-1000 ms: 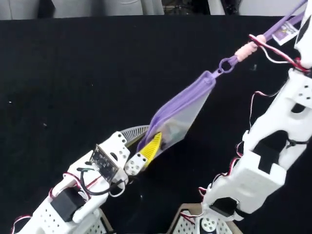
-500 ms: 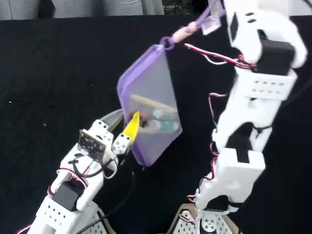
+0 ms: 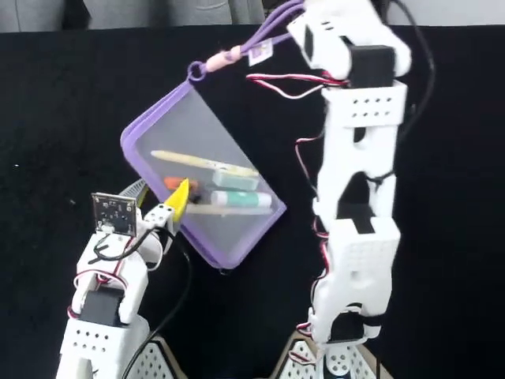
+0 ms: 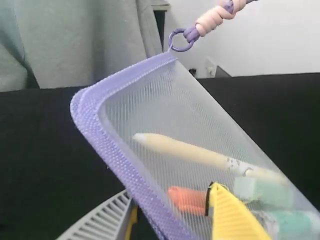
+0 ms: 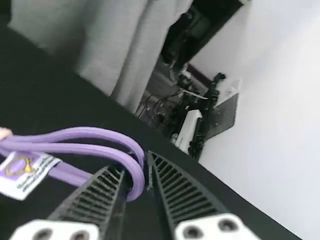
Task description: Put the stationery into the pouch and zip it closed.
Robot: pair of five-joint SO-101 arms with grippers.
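A purple mesh pouch (image 3: 197,150) hangs tilted above the black table. Through its mesh show a cream pen (image 4: 200,155), an orange piece (image 4: 187,197) and pale green pieces (image 4: 260,190). My left gripper (image 3: 160,193) is opening at the pouch's lower left edge, yellow finger (image 4: 230,215) on the front face and grey ribbed finger (image 4: 100,222) behind. From the pouch's top corner a ring (image 3: 196,71) and a pink bead (image 3: 225,57) lead to a purple cord (image 5: 75,140). My right gripper (image 5: 135,175) is shut on the cord's loop, high at the table's back (image 3: 298,17).
The right arm (image 3: 359,197) stands tall just right of the pouch, with loose wires (image 3: 284,79) near the cord. A small tag (image 5: 22,167) hangs on the cord. Black cloth (image 3: 63,103) covers the table; grey curtains hang behind it.
The right arm has swung left and come down, drawing the cord and pouch leftward. The pouch has turned its flat face towards the high camera. The left arm followed to the left, still at the edge.
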